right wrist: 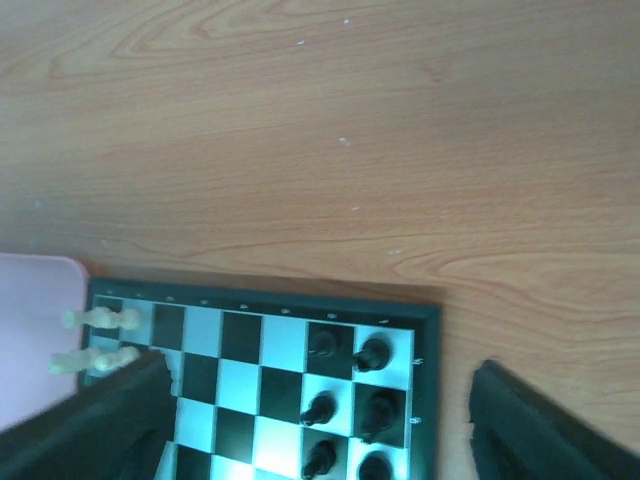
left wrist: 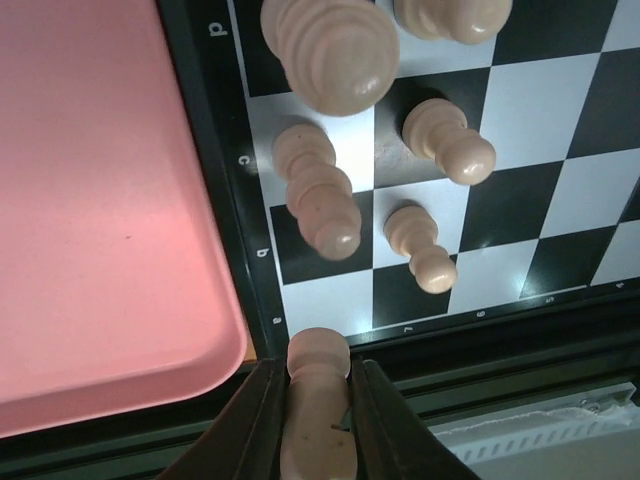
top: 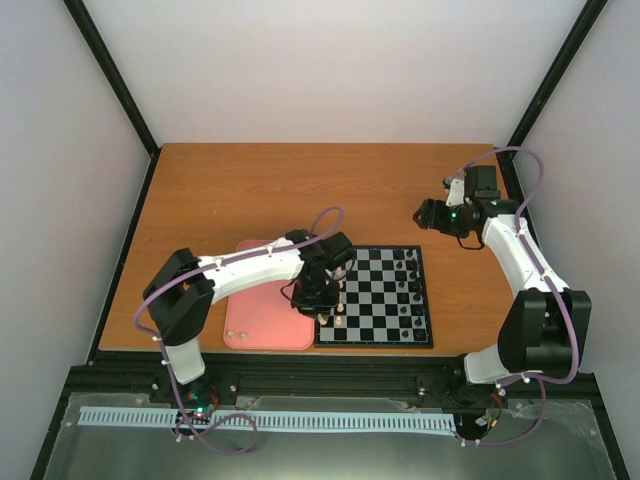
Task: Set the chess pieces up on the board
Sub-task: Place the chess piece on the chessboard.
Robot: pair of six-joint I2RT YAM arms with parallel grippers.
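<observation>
The board (top: 375,330) lies on the wooden counter (top: 250,190) with a pink tray (top: 265,320) just beside its left edge. The left arm reaches over that edge, and its end effector (left wrist: 320,368) is clamped on 1 cream piece (left wrist: 318,420), which stands upright between the 2 dark fingers (left wrist: 262,420). In the left wrist view, this held piece hangs over the board's black border at the near left corner, close to the tray's rounded corner; it cannot be told whether it touches the board. Other cream pieces (left wrist: 318,205) stand upright on the board in the 2 columns of squares nearest the tray. Black pieces (top: 405,270) stand in the 2 columns along the board's right side. The right arm is well apart from the left, and its end effector (top: 432,213) hovers above bare counter beyond the board's far right corner. In the right wrist view its fingers (right wrist: 100,420) stand wide apart with nothing between them, and the board's far edge lies below.
</observation>
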